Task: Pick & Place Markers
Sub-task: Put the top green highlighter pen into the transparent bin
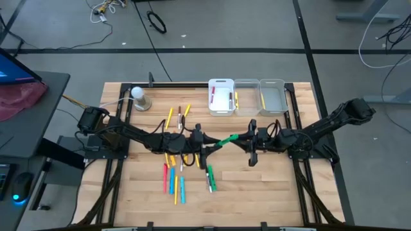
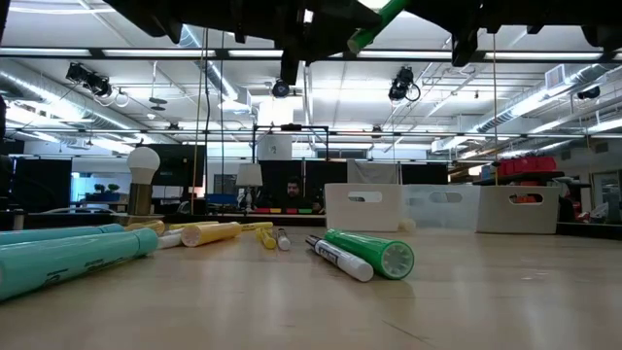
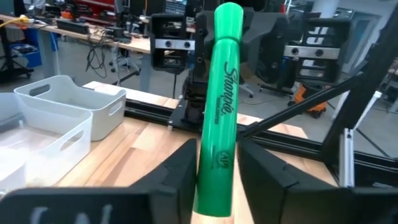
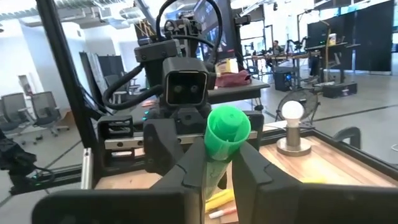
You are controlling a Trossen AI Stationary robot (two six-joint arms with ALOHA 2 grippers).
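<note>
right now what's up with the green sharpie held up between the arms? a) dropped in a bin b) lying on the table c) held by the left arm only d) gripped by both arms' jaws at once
d: the green Sharpie highlighter spans the gap above the table, its barrel between the left gripper jaws and its other end between the right gripper jaws.

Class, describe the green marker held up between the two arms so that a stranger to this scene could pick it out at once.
Start at the wooden table and find where the left gripper and right gripper meet above its middle. The green marker bridges them, gripped at both ends. Unlike every other marker, it is lifted off the wood.
</note>
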